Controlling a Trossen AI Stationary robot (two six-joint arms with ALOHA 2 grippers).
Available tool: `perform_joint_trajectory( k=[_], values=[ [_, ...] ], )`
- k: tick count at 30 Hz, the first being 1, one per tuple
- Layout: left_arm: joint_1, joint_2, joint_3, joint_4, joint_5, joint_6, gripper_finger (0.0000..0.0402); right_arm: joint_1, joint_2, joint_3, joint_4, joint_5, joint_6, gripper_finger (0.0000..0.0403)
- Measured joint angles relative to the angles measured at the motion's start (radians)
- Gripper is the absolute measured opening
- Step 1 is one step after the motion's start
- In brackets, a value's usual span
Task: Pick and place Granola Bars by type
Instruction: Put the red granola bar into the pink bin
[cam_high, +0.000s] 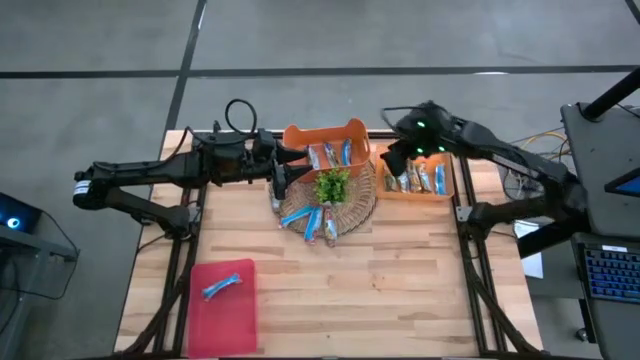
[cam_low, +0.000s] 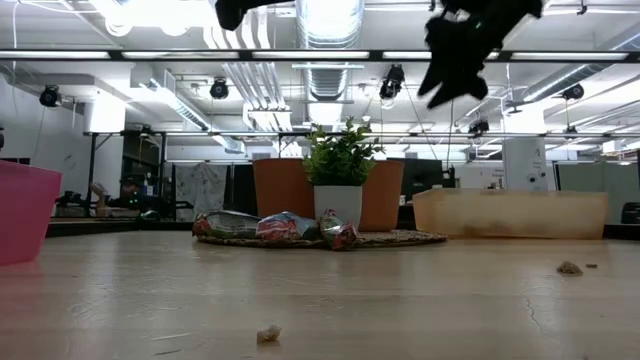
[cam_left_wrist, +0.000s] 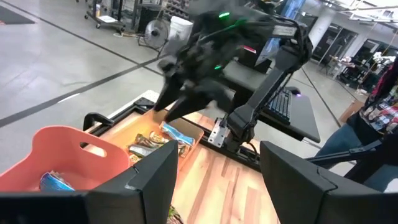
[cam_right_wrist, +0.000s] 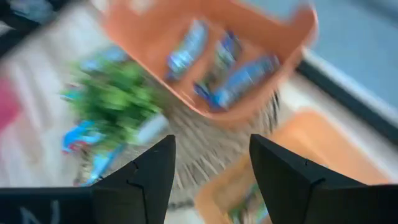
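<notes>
Above the tan tray, beside the woven mat, the right gripper hangs clear of the worktop. Right wrist view: jaws apart, nothing between them. Judged: a bar just let go, or a reach toward the mat about to start.

Left gripper hovers at the mat's edge on the side away from the tray, close to the potted plant. Left wrist view: jaws wide, empty.

Granola Bars now in four places:
- loose on the mat, around the plant: blue-white ones, unsorted
- orange basket behind the mat: blue wrappers
- tan tray: a row of brownish-tan and silvery wrappers, plus a blue one
- one blue bar alone on the pink bin, well apart from the mat toward the front edge.

Placement reads as sorting by type, mat as source.

Materials: bars flat, shiny, crinkled foil; likely slippery. Mat round, coarse weave. Basket smooth plastic, curved wall with handle cut-out. Tray shallow, straight-walled. Worktop pale wood planks; crumbs visible in low view.
</notes>
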Motion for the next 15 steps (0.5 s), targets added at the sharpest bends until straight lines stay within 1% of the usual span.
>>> perform_joint_trajectory(
  k=[3,7,11,15],
  values=[
    [0.000,0.000,0.000,-0.001,0.000,-0.005,0.0208,0.046,-0.133,-0.075,0.103,0.000,-0.039,0.0196],
    [0.000,0.000,0.000,-0.003,0.000,-0.003,0.0208,0.101,-0.311,-0.191,0.215,0.000,-0.018,0.0196],
    [0.000,0.002,0.000,-0.003,-0.001,0.008,0.0208,0.153,-0.467,-0.298,0.262,0.000,0.020,0.0196],
    [0.000,0.002,0.000,-0.003,-0.028,0.013,0.0208,0.209,-0.595,-0.393,0.289,0.000,0.037,0.0196]
  ],
)
